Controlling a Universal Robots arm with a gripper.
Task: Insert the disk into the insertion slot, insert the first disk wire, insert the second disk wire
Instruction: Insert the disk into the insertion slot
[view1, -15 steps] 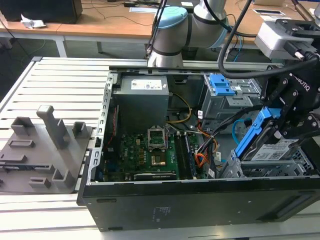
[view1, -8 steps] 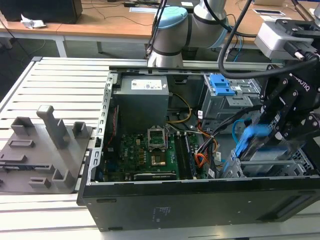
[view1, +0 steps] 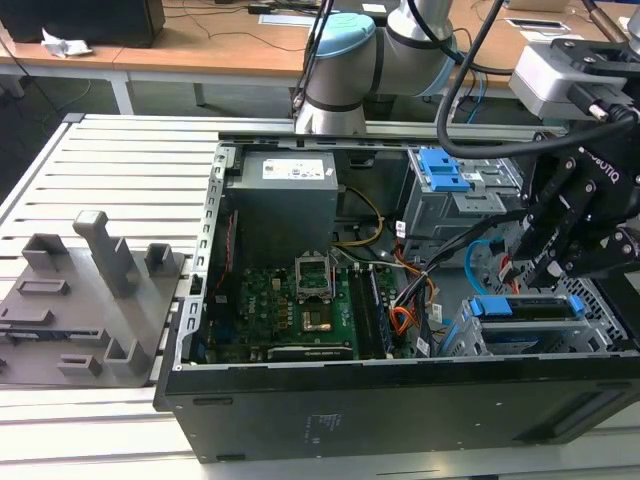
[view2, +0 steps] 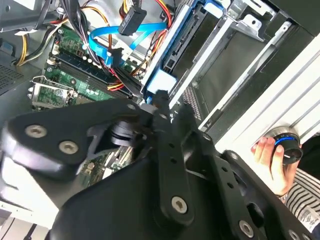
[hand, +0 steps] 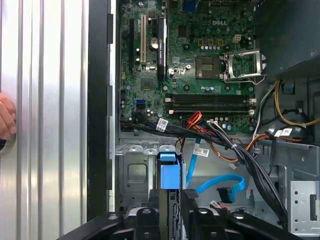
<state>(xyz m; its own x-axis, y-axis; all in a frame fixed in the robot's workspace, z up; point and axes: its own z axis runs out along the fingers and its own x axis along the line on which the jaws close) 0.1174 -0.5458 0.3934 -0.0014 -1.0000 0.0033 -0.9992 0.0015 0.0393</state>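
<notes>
The disk (view1: 525, 308) is framed in bright blue plastic with a smooth, slight sheen. The insertion slot (hand: 134, 172) is dull grey sheet metal. The second disk wire (hand: 220, 183) has a glossy light blue plastic jacket. The gripper (hand: 171, 212) is matt black with bare metal screw heads. The table (view1: 130, 170) is ribbed, pale silvery metal, and the computer case (view1: 400, 410) is matt black.

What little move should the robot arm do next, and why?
Probably nudge the disk a bit deeper into the insertion slot: the gripper sits right at its blue end, and the second disk wire lies loose beside it, apparently unplugged.
</notes>
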